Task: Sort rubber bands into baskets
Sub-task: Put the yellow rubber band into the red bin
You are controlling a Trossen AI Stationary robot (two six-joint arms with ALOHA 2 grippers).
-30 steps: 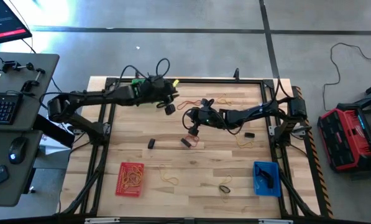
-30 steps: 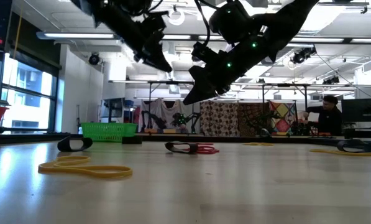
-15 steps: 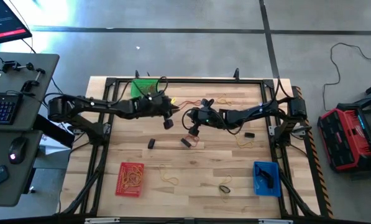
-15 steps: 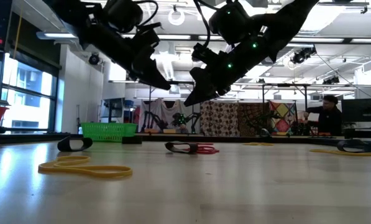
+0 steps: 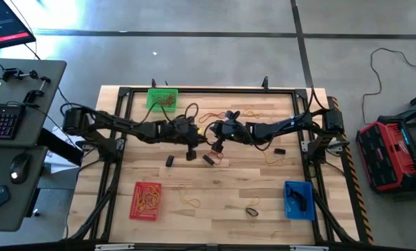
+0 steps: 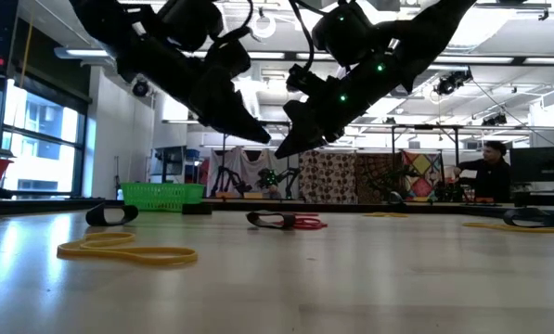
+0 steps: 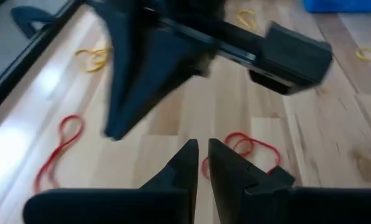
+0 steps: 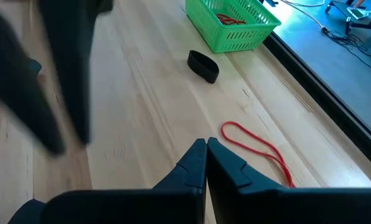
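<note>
Left pincer (image 5: 191, 155) swung from green basket (image 5: 162, 97) to mid-table, beside right pincer (image 5: 215, 147)

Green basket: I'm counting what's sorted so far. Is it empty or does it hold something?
Not empty. The green basket stands upright on the table, and the right wrist view shows red rubber bands lying inside it.

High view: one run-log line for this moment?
left gripper: nearly shut, empty, mid-table | right gripper: shut, empty, beside it | green basket: holds bands

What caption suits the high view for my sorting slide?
Both arms meet mid-table, left gripper and right gripper above scattered rubber bands, green basket behind.
</note>
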